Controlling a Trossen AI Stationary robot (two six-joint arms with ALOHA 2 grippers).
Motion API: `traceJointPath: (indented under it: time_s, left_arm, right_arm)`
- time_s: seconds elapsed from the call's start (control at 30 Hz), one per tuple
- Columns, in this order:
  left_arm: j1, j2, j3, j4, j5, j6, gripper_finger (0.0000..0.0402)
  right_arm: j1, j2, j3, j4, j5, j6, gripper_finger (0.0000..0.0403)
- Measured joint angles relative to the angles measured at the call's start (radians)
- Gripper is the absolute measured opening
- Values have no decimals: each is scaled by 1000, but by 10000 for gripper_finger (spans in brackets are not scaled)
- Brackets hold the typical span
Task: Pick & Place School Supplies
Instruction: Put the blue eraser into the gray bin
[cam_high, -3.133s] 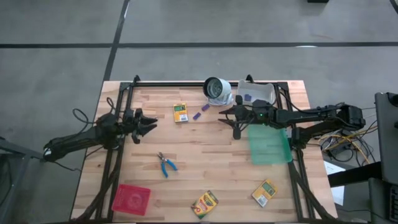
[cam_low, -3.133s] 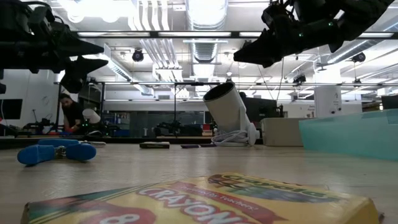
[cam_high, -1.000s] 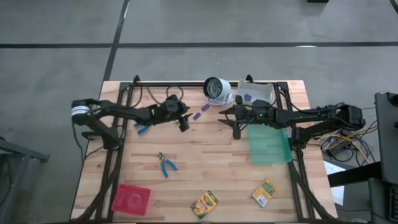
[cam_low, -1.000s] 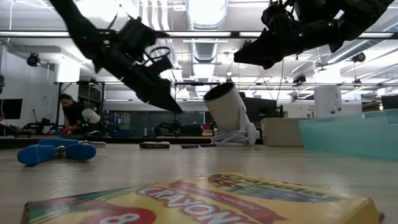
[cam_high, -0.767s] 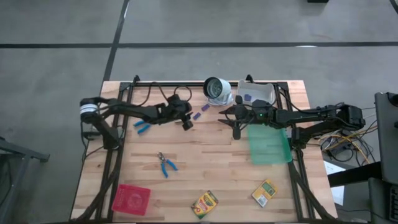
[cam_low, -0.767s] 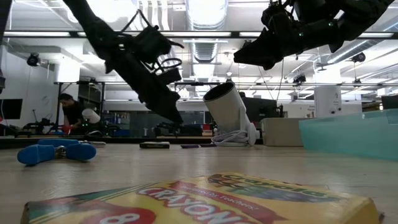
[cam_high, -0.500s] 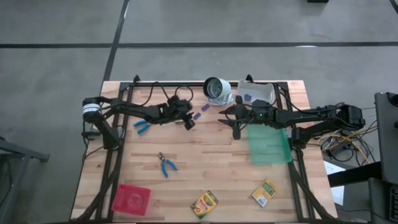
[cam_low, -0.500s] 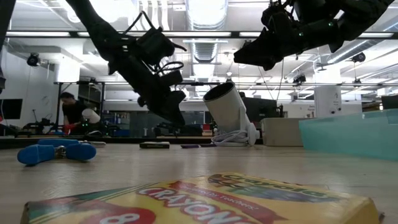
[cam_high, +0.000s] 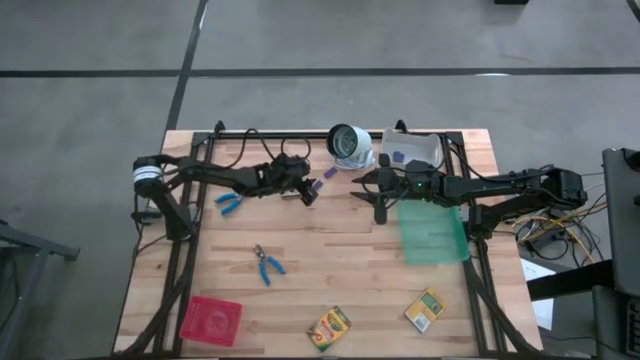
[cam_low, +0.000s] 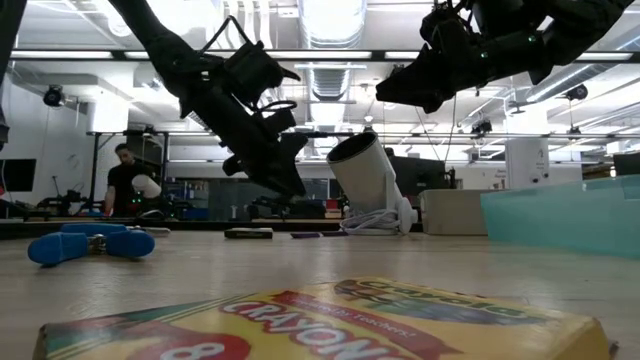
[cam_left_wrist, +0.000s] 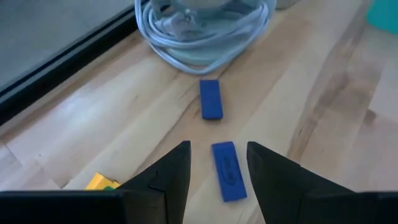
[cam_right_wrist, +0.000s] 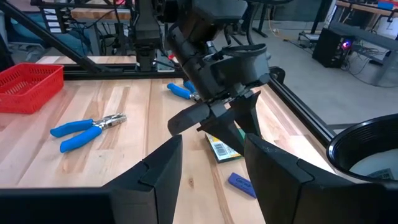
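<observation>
My left gripper (cam_high: 309, 193) is open and hovers just above the far middle of the table. In the left wrist view its fingertips (cam_left_wrist: 217, 149) stand on either side of a small purple piece (cam_left_wrist: 227, 171) without touching it. A second purple piece (cam_left_wrist: 211, 98) lies just beyond. One crayon box (cam_right_wrist: 221, 149) lies under the left arm. Two more crayon boxes (cam_high: 329, 326) (cam_high: 425, 309) lie near the front edge. Blue-handled pliers (cam_high: 267, 264) lie at the centre left. My right gripper (cam_high: 362, 187) is open, empty and raised beside the green bin (cam_high: 433, 232).
A white-grey round camera (cam_high: 348, 143) with a coiled cable (cam_left_wrist: 205, 37) stands at the far edge beside a white bin (cam_high: 415, 150). A red tray (cam_high: 211, 318) sits at the front left. Another blue-handled tool (cam_high: 227, 204) lies under the left arm.
My left gripper has gone toward the table's right edge and slightly down, from left of the crayon box to over the purple pieces. It has stayed open.
</observation>
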Motion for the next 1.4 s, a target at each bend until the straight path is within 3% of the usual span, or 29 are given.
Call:
traceJointPath:
  time_s: [0.67,0.93,1.17,1.4]
  left_arm:
    - [31,174,164,-110,-2,46,163]
    - [61,182,157,-185,-114,96,163]
    - [63,190,157,-193,-95,101,163]
    - [61,227,161,-181,-13,117,163]
  right_arm:
    - [0,0,0,0,0,-18,169]
    - [0,0,0,-16,0,-15,169]
    - [0,0,0,-14,0,-18,169]
    - [0,0,0,-13,0,-18,169]
